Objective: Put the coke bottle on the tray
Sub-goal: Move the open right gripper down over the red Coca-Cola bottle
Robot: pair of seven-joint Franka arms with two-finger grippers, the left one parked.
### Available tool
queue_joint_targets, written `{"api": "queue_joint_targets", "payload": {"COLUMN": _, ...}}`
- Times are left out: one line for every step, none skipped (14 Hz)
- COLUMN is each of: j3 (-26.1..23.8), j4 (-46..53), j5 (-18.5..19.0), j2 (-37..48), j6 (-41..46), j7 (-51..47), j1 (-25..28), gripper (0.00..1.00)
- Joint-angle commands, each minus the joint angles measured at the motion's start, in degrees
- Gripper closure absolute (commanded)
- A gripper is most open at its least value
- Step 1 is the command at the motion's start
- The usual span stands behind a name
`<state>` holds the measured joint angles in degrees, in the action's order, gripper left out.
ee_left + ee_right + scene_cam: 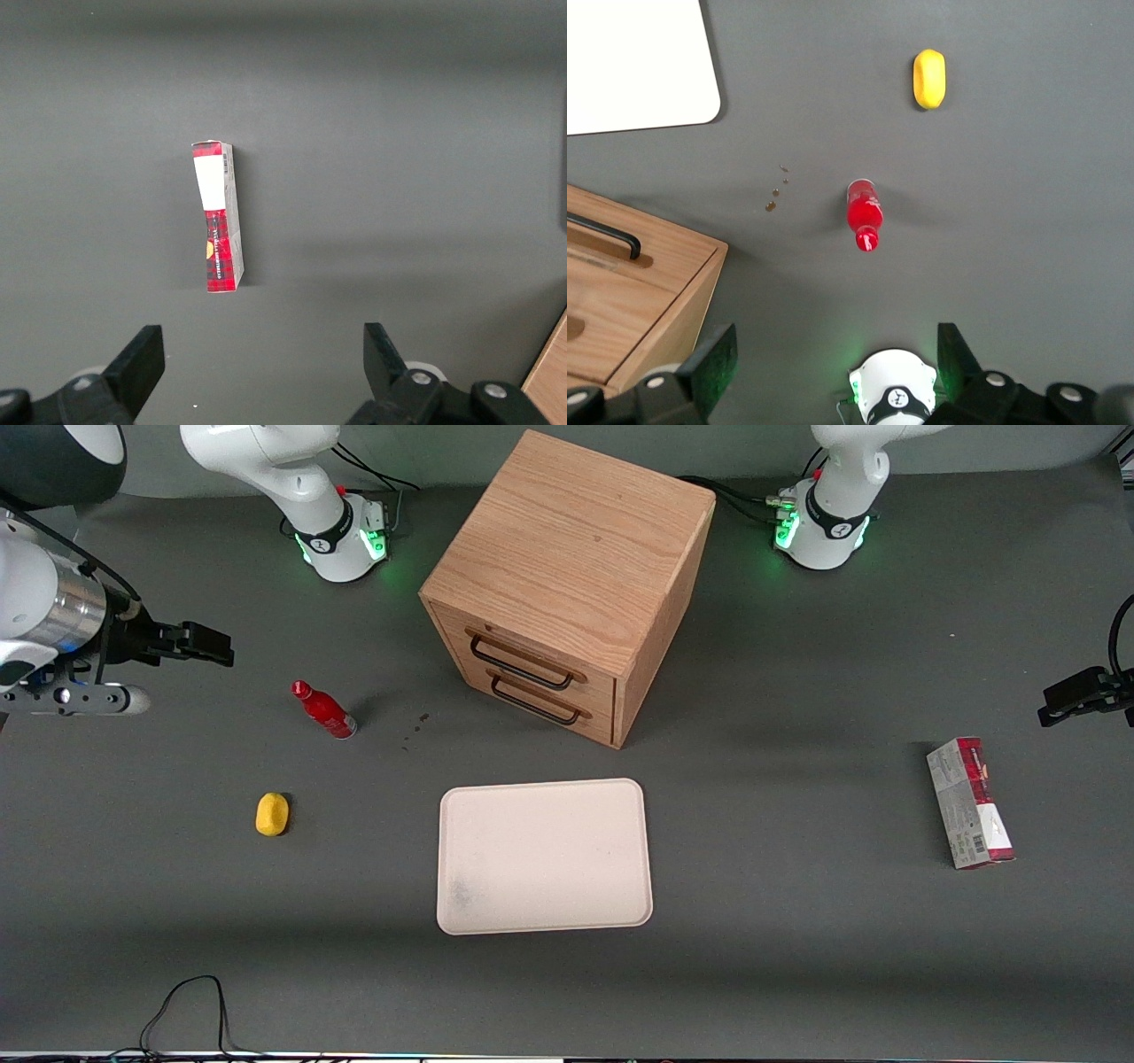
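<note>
The coke bottle (324,710) is small and all red with a red cap, and it stands on the grey table toward the working arm's end, beside the cabinet. It also shows in the right wrist view (865,212), from above. The tray (543,856) is cream-white and flat, nearer the front camera than the cabinet, with nothing on it; one rounded corner of the tray (638,62) shows in the wrist view. My right gripper (213,645) hangs well above the table, off toward the working arm's end from the bottle. The gripper (837,359) is open with nothing between its fingers.
A wooden drawer cabinet (567,576) with two dark handles stands mid-table. A yellow lump (272,814) lies nearer the front camera than the bottle. A red-and-grey carton (970,802) lies toward the parked arm's end. Small brown specks (415,726) dot the table beside the bottle.
</note>
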<state>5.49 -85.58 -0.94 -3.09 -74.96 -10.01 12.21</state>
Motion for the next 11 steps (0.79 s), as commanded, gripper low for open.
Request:
{"api": "queue_joint_targets", "payload": {"j3": 0.0, "j4": -9.0, "j5": -0.2, "j2": 9.3, "j6": -0.6, "j7": -0.2, "j1": 0.0, "gripper": 0.00}}
{"api": "queue_joint_targets", "payload": {"j3": 0.0, "j4": -10.6, "j5": -0.1, "j2": 10.6, "j6": -0.6, "j7": -0.2, "j1": 0.0, "gripper": 0.00}}
{"api": "queue_joint_targets", "payload": {"j3": 0.1, "j4": -11.4, "j5": -0.1, "j2": 11.6, "j6": -0.6, "j7": -0.2, "j1": 0.0, "gripper": 0.00}}
{"api": "queue_joint_targets", "payload": {"j3": 0.1, "j4": -12.5, "j5": 0.0, "j2": 12.4, "j6": -0.5, "j7": -0.2, "j1": 0.0, "gripper": 0.00}}
{"api": "queue_joint_targets", "payload": {"j3": 0.0, "j4": -14.1, "j5": 0.0, "j2": 13.5, "j6": -0.6, "j7": -0.1, "j1": 0.0, "gripper": 0.00}}
{"api": "queue_joint_targets", "payload": {"j3": 0.1, "j4": -15.2, "j5": 0.1, "j2": 14.5, "j6": -0.7, "j7": 0.2, "j1": 0.0, "gripper": 0.00}}
{"api": "queue_joint_targets", "payload": {"j3": 0.1, "j4": -15.8, "j5": 0.1, "j2": 15.2, "j6": -0.7, "j7": 0.2, "j1": 0.0, "gripper": 0.00}}
{"api": "queue_joint_targets", "payload": {"j3": 0.1, "j4": -16.7, "j5": 0.1, "j2": 15.9, "j6": -0.8, "j7": 0.2, "j1": 0.0, "gripper": 0.00}}
{"api": "queue_joint_targets", "payload": {"j3": 0.1, "j4": -17.7, "j5": 0.1, "j2": 16.6, "j6": -0.9, "j7": 0.2, "j1": 0.0, "gripper": 0.00}}
{"api": "queue_joint_targets", "payload": {"j3": 0.1, "j4": -19.3, "j5": 0.5, "j2": 17.7, "j6": -1.8, "j7": 0.2, "j1": 0.0, "gripper": 0.00}}
{"api": "queue_joint_targets", "payload": {"j3": 0.1, "j4": -21.6, "j5": 0.6, "j2": 18.7, "j6": -3.9, "j7": 0.2, "j1": 0.0, "gripper": 0.00}}
